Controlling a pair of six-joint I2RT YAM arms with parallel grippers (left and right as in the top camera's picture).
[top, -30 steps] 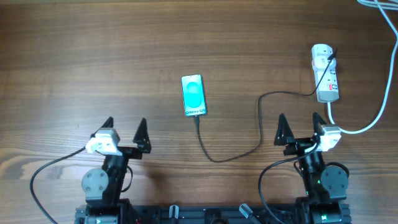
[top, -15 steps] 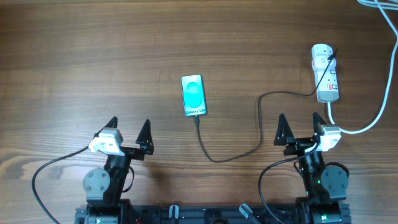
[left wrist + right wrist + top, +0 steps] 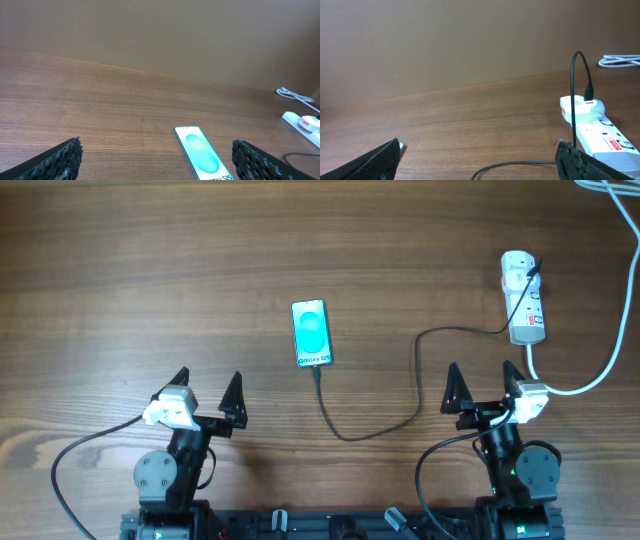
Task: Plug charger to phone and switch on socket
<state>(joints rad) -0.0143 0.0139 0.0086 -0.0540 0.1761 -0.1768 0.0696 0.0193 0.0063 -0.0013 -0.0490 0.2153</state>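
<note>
The phone lies mid-table with its cyan screen up; it also shows in the left wrist view. The thin black charger cable runs from the phone's near end, loops right and up to the socket, where its dark plug sits in the strip's far end. The socket is a white strip with red markings. My left gripper is open and empty, near the front left. My right gripper is open and empty, in front of the socket.
The socket's thick white cord curves from the strip's near end out to the right edge and back up to the far right corner. A wall rises behind the table's far edge.
The left gripper shifted slightly toward the right and front between the earliest frame and now. The right arm, phone and cable have not moved.
</note>
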